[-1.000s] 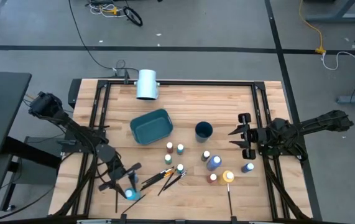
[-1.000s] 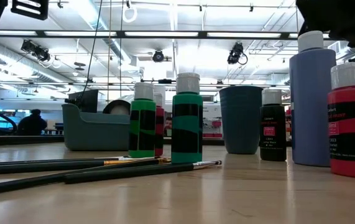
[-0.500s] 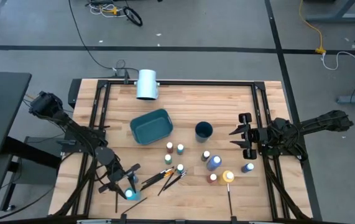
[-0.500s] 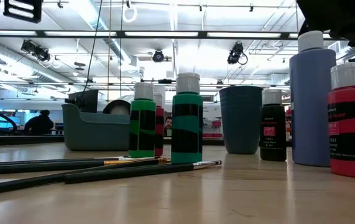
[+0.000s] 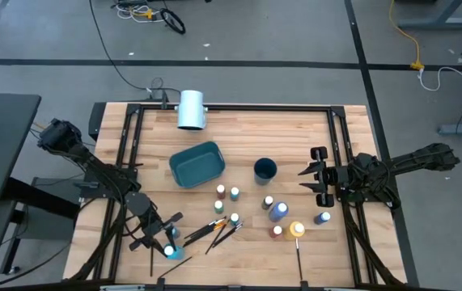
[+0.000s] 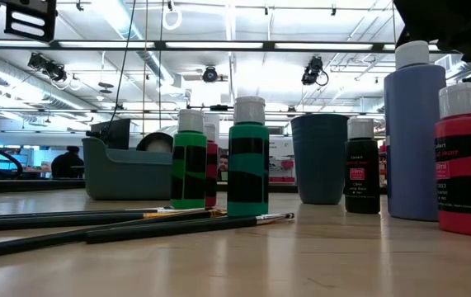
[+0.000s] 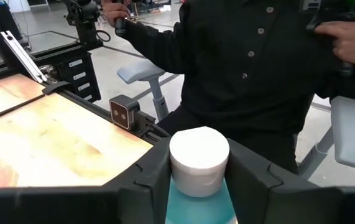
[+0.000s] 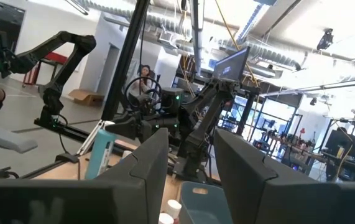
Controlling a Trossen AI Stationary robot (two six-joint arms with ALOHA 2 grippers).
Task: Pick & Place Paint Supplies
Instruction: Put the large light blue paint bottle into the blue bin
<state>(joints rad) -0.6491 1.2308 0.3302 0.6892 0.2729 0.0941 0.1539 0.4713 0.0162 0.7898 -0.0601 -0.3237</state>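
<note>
My left gripper (image 5: 159, 240) is at the table's near left, shut on a teal paint bottle with a white cap (image 7: 199, 163), which also shows in the high view (image 5: 168, 251). My right gripper (image 5: 307, 179) hangs open and empty at the right, and its own view shows nothing between its fingers (image 8: 193, 168). Several small paint bottles (image 5: 235, 219) stand upright mid-table, among them a tall blue one (image 6: 415, 132), a red one (image 6: 466, 161) and green ones (image 6: 248, 161). Several paintbrushes (image 5: 214, 233) lie flat beside them, and they also show in the low view (image 6: 136, 224). My left gripper pinches the teal bottle between its two fingers (image 7: 154, 177), one on each side of the body just below the white cap (image 7: 199, 152). The bottle stands upright in the hold. Its base is cut off by the bottom edge of the wrist view.
A teal bin (image 5: 196, 164), a dark blue cup (image 5: 264, 170) and a large white cylinder (image 5: 191, 109) sit farther back. One brush (image 5: 298, 250) lies alone near the front right. A person in a dark shirt (image 7: 245, 62) sits just beyond the near edge.
My left gripper, now shut on the teal bottle, has come down a little; in the low view its dark body shows lower than before.
</note>
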